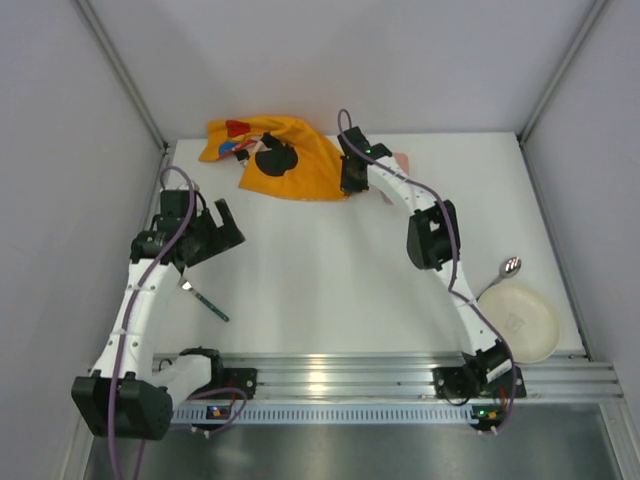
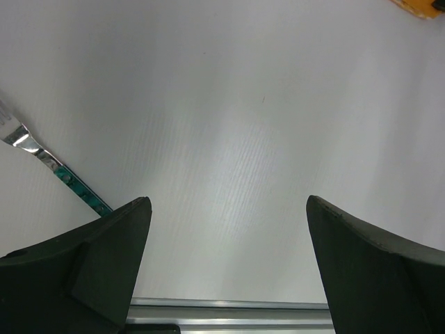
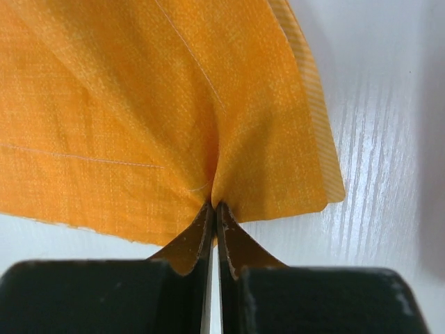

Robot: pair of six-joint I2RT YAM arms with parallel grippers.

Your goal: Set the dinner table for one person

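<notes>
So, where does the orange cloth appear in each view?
Top external: orange cloth at the far side of the white table, left of centre.
Left wrist: only a corner, at the top right edge.
Right wrist: fills the upper frame, pinched by the right hand.
Shared landmark: the white table.

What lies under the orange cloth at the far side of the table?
Only the white dinner table shows around the orange cloth; its crumpled folds hide anything beneath.
</notes>
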